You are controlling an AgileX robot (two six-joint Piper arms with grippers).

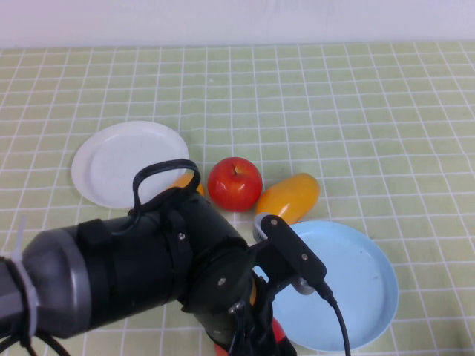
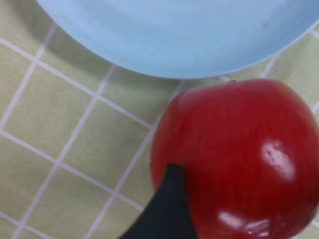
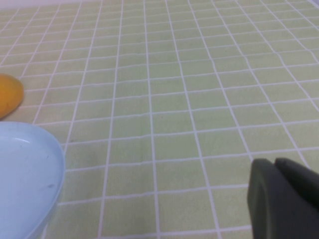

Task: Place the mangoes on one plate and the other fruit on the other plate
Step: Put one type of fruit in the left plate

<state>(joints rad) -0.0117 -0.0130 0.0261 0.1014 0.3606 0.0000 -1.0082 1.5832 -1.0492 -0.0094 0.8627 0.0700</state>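
A: Left gripper?
B: Spread wide around the near apple, just beside the blue plate; one finger is against the apple's skin.
A: Right gripper?
B: Closed, empty, low over the tablecloth.
A: The remainder?
B: Second apple between two mangoes, near the white plate. Both plates bare.

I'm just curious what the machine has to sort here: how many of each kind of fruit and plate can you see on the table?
Red apples: 2, one in the middle, one by the left tool, which stands open.
Mangoes: 2, one in plain view, one mostly hidden behind the arm.
Plates: 2, white and light blue.
Total: 6.
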